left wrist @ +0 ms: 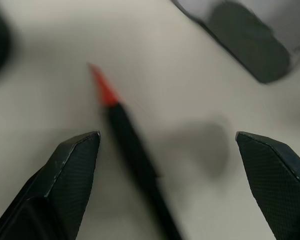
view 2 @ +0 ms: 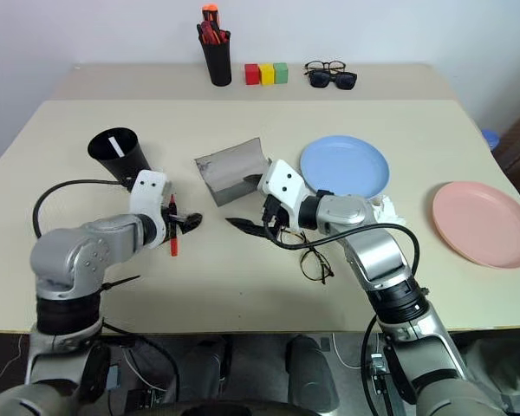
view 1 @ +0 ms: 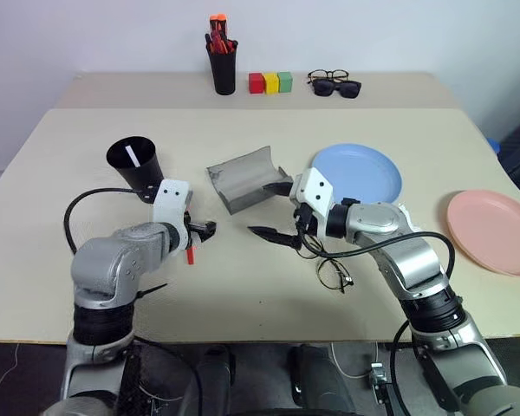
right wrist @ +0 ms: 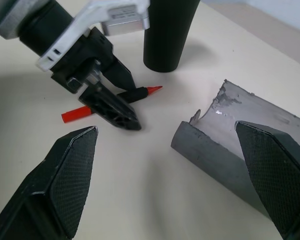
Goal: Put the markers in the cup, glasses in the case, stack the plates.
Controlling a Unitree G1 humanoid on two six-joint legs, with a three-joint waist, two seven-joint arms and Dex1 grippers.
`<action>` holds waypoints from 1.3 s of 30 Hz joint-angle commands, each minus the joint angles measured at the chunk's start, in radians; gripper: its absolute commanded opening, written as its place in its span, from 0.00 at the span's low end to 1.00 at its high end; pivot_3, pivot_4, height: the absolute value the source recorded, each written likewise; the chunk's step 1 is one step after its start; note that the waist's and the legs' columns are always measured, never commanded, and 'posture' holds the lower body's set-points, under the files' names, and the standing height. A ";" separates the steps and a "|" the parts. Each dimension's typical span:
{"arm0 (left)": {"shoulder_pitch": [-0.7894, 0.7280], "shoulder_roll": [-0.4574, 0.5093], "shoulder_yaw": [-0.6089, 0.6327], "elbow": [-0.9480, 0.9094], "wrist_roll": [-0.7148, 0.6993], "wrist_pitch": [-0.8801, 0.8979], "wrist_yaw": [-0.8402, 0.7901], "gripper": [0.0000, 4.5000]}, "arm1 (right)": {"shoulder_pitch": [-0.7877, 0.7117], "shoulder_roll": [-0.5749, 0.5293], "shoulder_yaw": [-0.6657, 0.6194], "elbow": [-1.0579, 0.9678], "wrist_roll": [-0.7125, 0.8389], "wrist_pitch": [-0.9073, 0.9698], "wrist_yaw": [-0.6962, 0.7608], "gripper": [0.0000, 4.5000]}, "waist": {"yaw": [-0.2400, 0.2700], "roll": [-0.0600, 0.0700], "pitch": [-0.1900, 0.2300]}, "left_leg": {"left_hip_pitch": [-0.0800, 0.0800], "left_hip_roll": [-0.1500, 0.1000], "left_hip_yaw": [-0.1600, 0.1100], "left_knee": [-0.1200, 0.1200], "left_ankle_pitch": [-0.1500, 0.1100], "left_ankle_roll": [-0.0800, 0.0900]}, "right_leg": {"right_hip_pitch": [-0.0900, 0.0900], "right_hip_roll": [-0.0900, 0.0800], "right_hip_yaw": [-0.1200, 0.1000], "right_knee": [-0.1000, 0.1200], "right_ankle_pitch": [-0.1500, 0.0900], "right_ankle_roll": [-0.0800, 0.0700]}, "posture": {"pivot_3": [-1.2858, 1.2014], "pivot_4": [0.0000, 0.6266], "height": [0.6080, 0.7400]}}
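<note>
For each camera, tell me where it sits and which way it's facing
Head stereo pair: looks forward and down over the table; both arms show.
Left wrist: looks along the open left gripper at the black marker.
Right wrist: looks along the open right gripper toward the left gripper, cup and case.
Shared: marker and case.

A black marker with red ends (view 2: 173, 236) is seen lying flat on the bench. A white marker (view 1: 132, 156) is held inside the black tapered cup (view 1: 137, 165). The grey case (view 1: 247, 179) is shown open; the wire-rimmed glasses (view 1: 333, 274) lie nearby. The blue plate (view 1: 357, 172) and pink plate (view 1: 494, 230) are set apart, unstacked.
</note>
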 commanded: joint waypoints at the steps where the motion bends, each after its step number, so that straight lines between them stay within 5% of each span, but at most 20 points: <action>1: -0.014 0.011 -0.012 0.024 0.030 0.028 -0.003 0.58 | 0.002 0.001 -0.020 -0.060 0.010 0.001 -0.016 1.00 | 0.001 0.000 0.000 | 0.000 0.000 0.000 0.000 0.000 0.000 | 0.000 0.000 0.000 0.000 0.000 0.000 | 0.52 0.24 1.00; 6: -0.006 0.041 -0.039 0.027 0.074 -0.048 -0.012 0.01 | 0.015 0.002 -0.016 -0.070 0.006 0.004 -0.030 1.00 | 0.005 0.000 0.000 | 0.000 0.000 0.000 0.000 0.000 0.000 | 0.000 -0.001 0.000 0.000 0.000 0.000 | 0.52 0.24 1.00; 7: 0.005 0.063 -0.057 0.010 0.093 -0.135 -0.028 0.00 | 0.015 0.002 -0.016 -0.070 0.005 0.004 -0.032 1.00 | 0.006 0.000 0.000 | 0.000 0.000 0.000 0.000 0.000 0.000 | 0.000 -0.001 0.000 -0.001 0.000 0.000 | 0.52 0.24 1.00; 11: 0.058 0.142 -0.088 -0.080 0.182 -0.602 -0.128 0.00 | 0.006 0.006 -0.020 -0.061 0.002 -0.005 -0.044 1.00 | 0.005 0.000 0.000 | -0.001 0.000 0.000 -0.001 0.000 -0.001 | -0.001 -0.001 0.000 -0.001 0.000 0.000 | 0.52 0.24 1.00; 14: 0.040 0.089 0.034 -0.124 0.058 -0.774 -0.234 0.00 | -0.017 0.024 -0.024 -0.036 -0.001 -0.017 -0.061 1.00 | 0.010 0.000 0.000 | -0.002 0.000 0.001 -0.001 0.001 -0.001 | -0.001 -0.001 0.000 -0.002 0.000 -0.001 | 0.52 0.24 1.00; 16: -0.025 0.042 0.118 -0.090 0.030 -0.830 -0.191 0.00 | -0.044 0.052 -0.031 -0.010 -0.002 -0.028 -0.084 1.00 | 0.011 0.000 0.000 | -0.002 0.000 0.001 -0.001 0.001 -0.001 | -0.001 -0.002 0.000 -0.003 0.000 0.000 | 0.52 0.24 1.00; 23: -0.175 0.063 0.159 0.239 0.295 -1.164 0.044 0.00 | -0.132 0.235 0.002 0.044 -0.027 -0.044 -0.214 1.00 | 0.001 0.001 0.000 | 0.000 0.000 0.001 -0.001 0.001 -0.001 | -0.001 0.000 0.001 0.000 0.000 0.000 | 0.52 0.24 1.00; 34: -0.123 0.026 0.129 0.474 0.342 -1.361 0.045 0.00 | -0.102 0.260 0.024 0.003 -0.030 -0.037 -0.209 1.00 | 0.004 0.000 0.000 | -0.002 -0.001 0.001 0.000 0.001 -0.001 | -0.002 -0.001 0.000 -0.001 0.001 0.001 | 0.52 0.24 1.00; 39: -0.104 0.011 0.131 0.486 0.346 -1.372 0.056 0.56 | -0.098 0.251 0.017 -0.006 -0.029 -0.033 -0.210 1.00 | 0.000 0.000 0.000 | -0.001 0.000 0.000 0.000 0.001 -0.001 | -0.002 0.000 0.000 0.000 0.001 0.000 | 0.52 0.24 1.00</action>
